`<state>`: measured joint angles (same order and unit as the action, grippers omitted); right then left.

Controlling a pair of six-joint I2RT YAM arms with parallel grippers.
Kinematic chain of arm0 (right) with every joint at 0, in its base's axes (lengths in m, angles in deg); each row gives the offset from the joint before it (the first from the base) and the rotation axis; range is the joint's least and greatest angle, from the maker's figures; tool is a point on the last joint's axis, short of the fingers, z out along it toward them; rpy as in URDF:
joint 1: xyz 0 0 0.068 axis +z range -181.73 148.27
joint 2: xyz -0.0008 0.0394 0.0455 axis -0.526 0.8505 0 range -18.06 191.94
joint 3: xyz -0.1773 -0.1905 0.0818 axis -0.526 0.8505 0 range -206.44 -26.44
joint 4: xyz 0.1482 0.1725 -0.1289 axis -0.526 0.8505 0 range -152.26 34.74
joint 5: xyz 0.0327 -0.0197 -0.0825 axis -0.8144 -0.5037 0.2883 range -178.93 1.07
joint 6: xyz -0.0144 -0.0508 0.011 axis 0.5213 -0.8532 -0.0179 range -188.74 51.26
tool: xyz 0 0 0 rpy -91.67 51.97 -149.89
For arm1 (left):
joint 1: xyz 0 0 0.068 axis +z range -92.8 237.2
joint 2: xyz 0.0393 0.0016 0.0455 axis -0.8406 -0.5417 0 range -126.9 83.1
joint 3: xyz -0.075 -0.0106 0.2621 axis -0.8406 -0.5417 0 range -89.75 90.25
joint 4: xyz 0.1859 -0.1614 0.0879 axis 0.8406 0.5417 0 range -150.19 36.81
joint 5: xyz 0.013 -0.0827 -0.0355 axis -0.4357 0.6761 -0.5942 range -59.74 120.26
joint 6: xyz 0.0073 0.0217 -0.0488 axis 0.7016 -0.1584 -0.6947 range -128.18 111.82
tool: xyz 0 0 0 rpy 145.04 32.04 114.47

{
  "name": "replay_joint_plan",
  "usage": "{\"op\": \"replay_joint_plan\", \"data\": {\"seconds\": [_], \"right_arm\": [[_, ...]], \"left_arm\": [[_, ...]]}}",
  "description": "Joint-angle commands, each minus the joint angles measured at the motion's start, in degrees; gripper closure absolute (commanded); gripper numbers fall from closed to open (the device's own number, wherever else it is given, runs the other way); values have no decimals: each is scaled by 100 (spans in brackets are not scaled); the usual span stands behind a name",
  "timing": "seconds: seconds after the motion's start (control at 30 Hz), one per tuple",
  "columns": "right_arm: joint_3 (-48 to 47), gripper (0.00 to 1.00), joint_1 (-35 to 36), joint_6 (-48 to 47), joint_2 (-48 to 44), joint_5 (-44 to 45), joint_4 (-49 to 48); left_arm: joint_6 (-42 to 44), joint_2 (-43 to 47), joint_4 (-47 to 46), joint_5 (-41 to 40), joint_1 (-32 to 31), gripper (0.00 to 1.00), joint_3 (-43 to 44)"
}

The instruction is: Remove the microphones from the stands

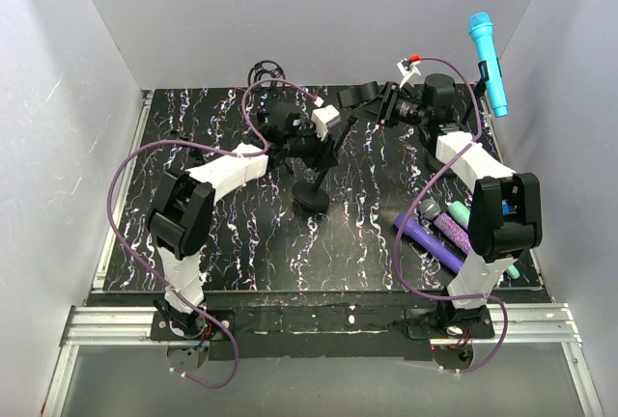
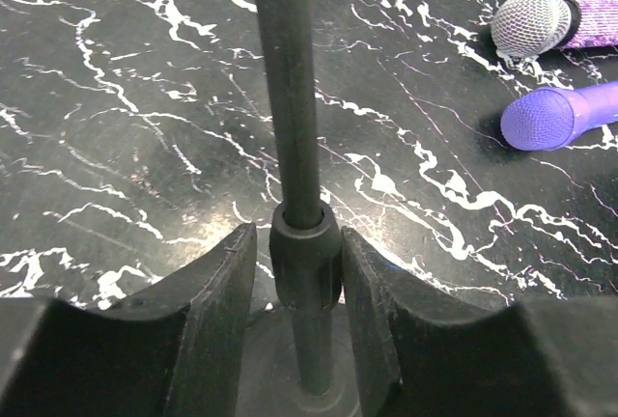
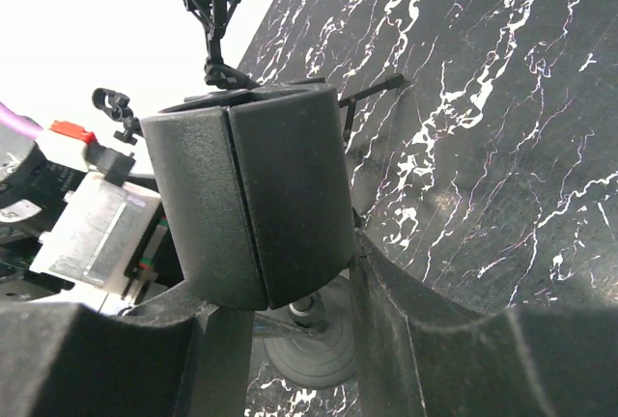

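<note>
Microphone [image 3: 251, 195] clip, seemingly this black barrel, sits clamped in my partly open right claw [image 3: 280, 282] above the tabletop [image 3: 502, 98]. My left claw [image 2: 299, 253] is closing on the pole of the stand [image 2: 290, 79] low down, jaws narrow.

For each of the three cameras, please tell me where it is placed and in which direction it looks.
Top external: above and behind the bases, looking down on the table; left arm and right arm show whole.
Left wrist: on the left arm, looking down along its fingers, which flank the pole of the stand.
Right wrist: on the right arm, looking across the table; its fingers hold a black cylinder.
Shared: all three show the stand; top and left wrist show the purple microphone.
</note>
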<state>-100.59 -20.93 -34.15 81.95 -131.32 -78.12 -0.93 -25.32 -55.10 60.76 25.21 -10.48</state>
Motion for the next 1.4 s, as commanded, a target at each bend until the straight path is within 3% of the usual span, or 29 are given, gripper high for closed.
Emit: {"op": "replay_joint_plan", "data": {"seconds": [0.0, 0.07, 0.13, 0.23, 0.27, 0.33, 0.37, 0.4, 0.57, 0.7, 0.77, 0.83, 0.9, 1.0, 1.07, 1.13, 1.2, 1.37], "right_arm": [[76, 99, 27, 171, -306, -182, 83], [67, 99, 27, 171, -280, -164, 109], [50, 99, 27, 197, -245, -138, 162], [-64, 99, 35, 372, -245, 247, 450], [-134, 99, 44, 521, -271, 545, 748], [-266, 99, 88, 785, -341, 1055, 1328], [-336, 99, 166, 882, -359, 1292, 1574], [-433, 99, 228, 1013, -385, 1573, 1977], [-942, 99, 588, 1691, -324, 3753, 3860], [-891, 99, 668, 1552, -253, 4011, 3890], [-760, 99, 616, 1218, -288, 3915, 3609], [-558, 99, 519, 885, -350, 3617, 3153], [-338, 99, 423, 533, -377, 3021, 2520], [-83, 99, 282, 216, -341, 2001, 1667], [-21, 99, 247, 110, -315, 1613, 1280], [6, 99, 229, 39, -306, 1261, 1033], [23, 99, 237, 74, -289, 1111, 910], [50, 99, 273, 136, -324, 934, 856]], "left_arm": [[58, -135, -148, 535, -9, 66, 230], [102, -197, -78, 685, -18, 79, 282], [102, -215, -42, 764, -27, 99, 344], [75, -83, -16, 328, -105, 100, 397], [241, 39, -16, -415, -263, 100, 379], [1055, 399, -644, -3212, -903, 100, 74], [1434, 470, -962, -4044, -1054, 100, -102], [1290, 471, -1035, -4461, -1064, 100, -87], [386, -46, -361, -5132, -1073, 100, 282], [-425, -390, 536, -5274, -1073, 100, 748], [-313, -338, 687, -4898, -1055, 65, 783], [-57, -189, 853, -4248, -976, 40, 810], [-13, -40, 1116, -3128, -740, 28, 871], [-415, 49, 1363, -20, 111, 25, 968], [-435, -125, 1705, 1199, 447, 27, 1222], [-76, -345, 2362, 1764, 518, 30, 1573], [136, -452, 2436, 1889, 509, 36, 1592], [-197, -531, 1743, 2021, 509, 39, 1293]]}}
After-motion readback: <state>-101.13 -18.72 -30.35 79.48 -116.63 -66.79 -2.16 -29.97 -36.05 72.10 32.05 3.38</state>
